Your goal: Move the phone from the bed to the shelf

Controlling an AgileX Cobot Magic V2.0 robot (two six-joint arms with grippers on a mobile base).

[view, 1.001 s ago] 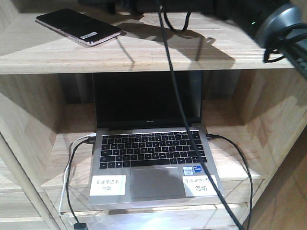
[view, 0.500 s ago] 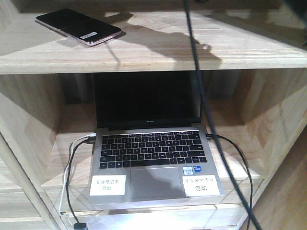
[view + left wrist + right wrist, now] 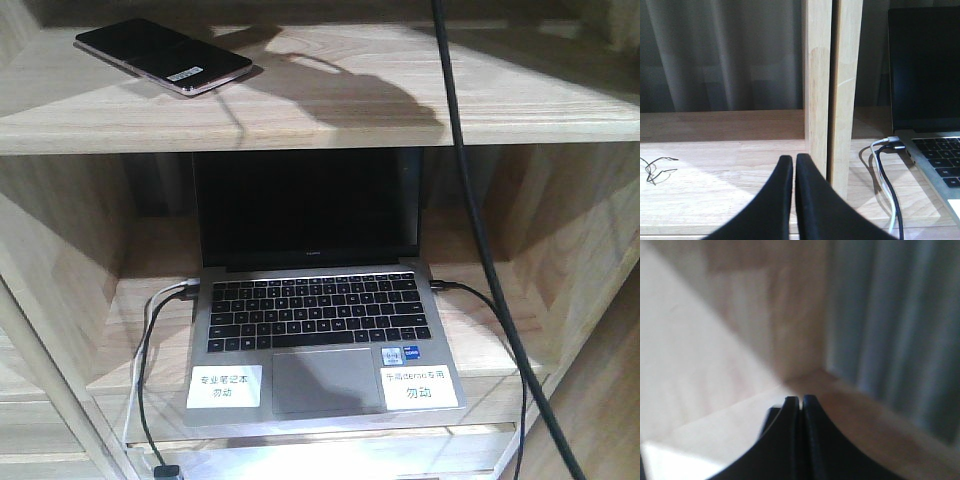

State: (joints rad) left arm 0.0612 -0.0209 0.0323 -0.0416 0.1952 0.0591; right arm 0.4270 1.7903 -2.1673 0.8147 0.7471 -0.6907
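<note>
Now the phone [image 3: 163, 56] is seen lying flat on the upper board of the shelf [image 3: 330, 115], toward its left end, untouched by either arm. Below it, an open laptop [image 3: 318, 300] is parked on the lower board, cables plugged at both sides. The left end effector [image 3: 794, 172] is pressed together, empty; the right end effector [image 3: 801, 412] likewise.

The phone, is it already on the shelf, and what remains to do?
Done, by the look of it: the phone lies flat on the upper board of the shelf, above the laptop. Nothing is in hand: the left gripper and the right gripper are both shut and empty. No step appears left beyond clearing the arms.
</note>
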